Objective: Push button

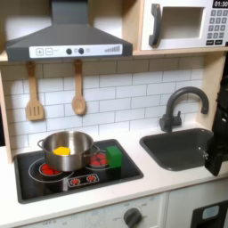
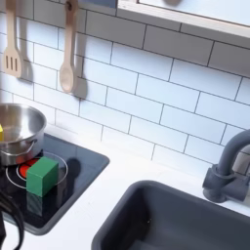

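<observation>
Tool (image 1: 216, 153) at the first exterior view's right edge, over the sink (image 1: 178, 148); whether its jaws are apart or together cannot be told. Buttons (image 1: 82, 181) lie on the stove's front edge, well apart from it, below the pot (image 1: 64, 150) and green block (image 1: 114, 157).

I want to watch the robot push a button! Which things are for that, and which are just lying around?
For the job: claw, red stove buttons, or maybe the microwave keypad.
Just lying about: pot, green block, spatula, wooden spoon, faucet, sink.
</observation>
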Robot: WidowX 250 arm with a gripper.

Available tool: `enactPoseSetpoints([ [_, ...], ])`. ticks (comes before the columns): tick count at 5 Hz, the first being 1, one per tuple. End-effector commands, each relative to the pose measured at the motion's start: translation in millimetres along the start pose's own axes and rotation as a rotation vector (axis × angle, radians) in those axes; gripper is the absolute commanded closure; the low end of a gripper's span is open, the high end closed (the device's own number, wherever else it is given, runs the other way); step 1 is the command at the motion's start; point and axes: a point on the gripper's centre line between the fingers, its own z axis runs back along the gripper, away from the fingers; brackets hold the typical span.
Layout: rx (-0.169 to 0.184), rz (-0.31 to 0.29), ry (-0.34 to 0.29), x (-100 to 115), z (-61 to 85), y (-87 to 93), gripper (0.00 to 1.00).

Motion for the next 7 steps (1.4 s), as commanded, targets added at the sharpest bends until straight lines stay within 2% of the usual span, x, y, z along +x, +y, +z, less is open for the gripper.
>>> enactPoseSetpoints([
  [1,0.0,0.0,0.0,0,0.0,0.0,0.0],
  [2,-0.004,0.007,-0.017,12,-4.5,7.0,0.0],
  [4,0.015,0.053,-0.041,39,-13.8,26.0,0.0],
  [5,0.021,0.08,-0.116,60,-16.8,36.9,1.0],
  [7,0.017,0.16,-0.223,109,-4.3,67.5,1.0],
])
